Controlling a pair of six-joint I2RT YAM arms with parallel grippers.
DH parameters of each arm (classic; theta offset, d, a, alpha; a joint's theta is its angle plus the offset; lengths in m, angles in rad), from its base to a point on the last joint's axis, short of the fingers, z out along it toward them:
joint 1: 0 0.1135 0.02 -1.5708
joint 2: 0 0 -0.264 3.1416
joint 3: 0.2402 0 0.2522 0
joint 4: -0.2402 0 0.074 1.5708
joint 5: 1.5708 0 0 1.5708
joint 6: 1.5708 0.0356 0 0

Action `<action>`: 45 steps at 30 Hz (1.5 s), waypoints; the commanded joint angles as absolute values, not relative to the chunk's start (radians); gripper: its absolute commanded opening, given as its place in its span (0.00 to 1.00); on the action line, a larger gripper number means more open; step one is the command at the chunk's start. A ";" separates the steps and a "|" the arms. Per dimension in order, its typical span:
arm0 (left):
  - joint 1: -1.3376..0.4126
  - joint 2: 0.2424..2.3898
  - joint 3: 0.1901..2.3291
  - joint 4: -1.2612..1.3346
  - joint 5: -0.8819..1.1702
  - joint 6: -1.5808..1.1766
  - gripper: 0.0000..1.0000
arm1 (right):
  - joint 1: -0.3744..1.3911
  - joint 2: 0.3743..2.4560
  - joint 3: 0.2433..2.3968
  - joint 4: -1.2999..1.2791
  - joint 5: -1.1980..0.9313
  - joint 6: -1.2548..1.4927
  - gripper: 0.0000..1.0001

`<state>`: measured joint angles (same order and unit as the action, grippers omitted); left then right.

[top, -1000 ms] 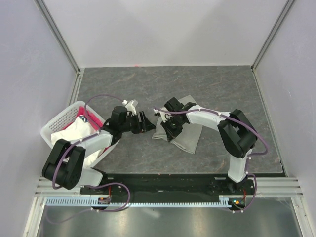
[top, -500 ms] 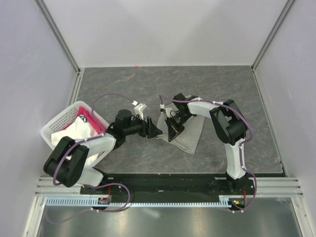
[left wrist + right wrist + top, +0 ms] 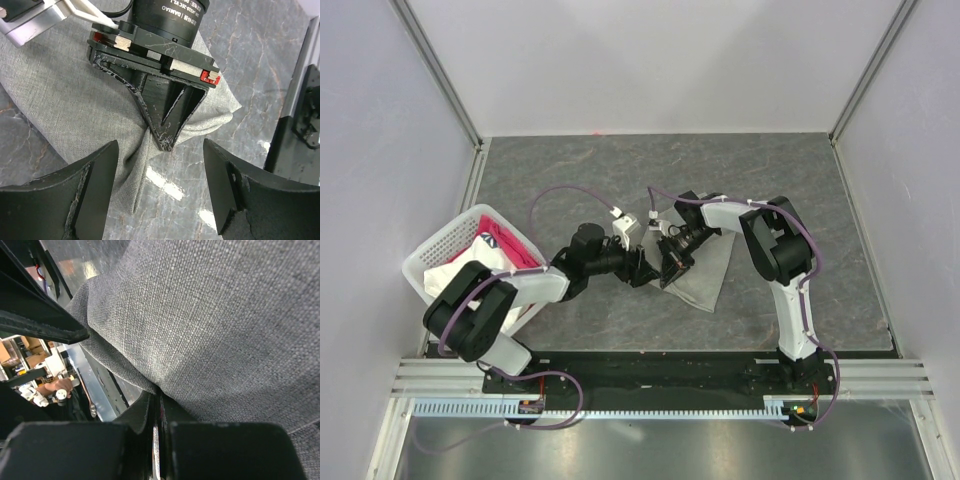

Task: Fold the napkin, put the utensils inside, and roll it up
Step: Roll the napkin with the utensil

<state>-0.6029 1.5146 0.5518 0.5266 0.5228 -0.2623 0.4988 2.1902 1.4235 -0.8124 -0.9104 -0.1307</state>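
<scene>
Even, diffuse light from overhead fills the top view. The napkin (image 3: 705, 275) is clearly lit, and only faint, soft-edged shadows lie on the table (image 3: 770, 190) beside it. In the left wrist view, white glare patches sit on the table just below the pinched corner of the napkin (image 3: 75, 100), and the fold there is shaded. In the right wrist view the napkin's weave is sharp. Below it, the fingers (image 3: 70, 450) of the right gripper (image 3: 156, 407) are dark and blurred, and the background to its left is soft.
</scene>
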 commanded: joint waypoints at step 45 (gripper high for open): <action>-0.733 1.689 0.762 0.133 0.281 0.055 0.37 | 0.430 2.143 1.419 -0.721 -0.962 -0.072 0.20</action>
